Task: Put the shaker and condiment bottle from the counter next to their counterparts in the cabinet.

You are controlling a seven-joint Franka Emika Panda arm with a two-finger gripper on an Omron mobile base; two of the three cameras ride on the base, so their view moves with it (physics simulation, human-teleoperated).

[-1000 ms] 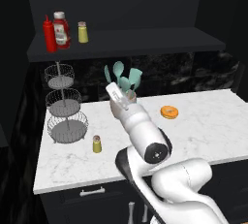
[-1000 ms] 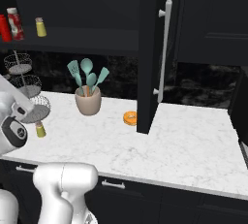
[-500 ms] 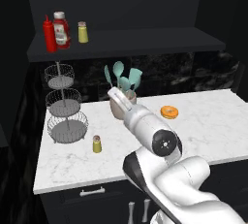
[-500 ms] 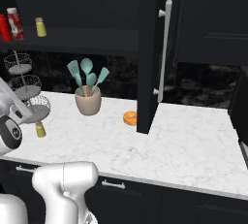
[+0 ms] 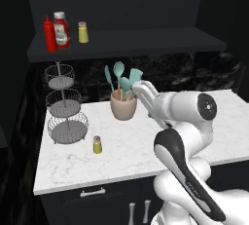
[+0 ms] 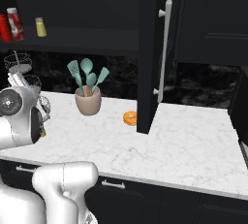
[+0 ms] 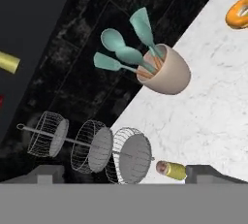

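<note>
Gripper [image 7: 123, 172] released, holding nothing, hovering above the table [image 5: 136, 146]; shaker [image 5: 97, 144] stands near the wire basket stand [image 5: 65, 107] (its twin [image 5: 83, 32] and condiment bottle [image 5: 49, 34] sit on the cabinet shelf [image 5: 146, 41]).

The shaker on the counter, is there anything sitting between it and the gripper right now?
Nothing visible does. In the hand view the shaker lies on bare counter between the fingertips, with the wire basket stand off to one side and the utensil cup farther along the counter.
</note>
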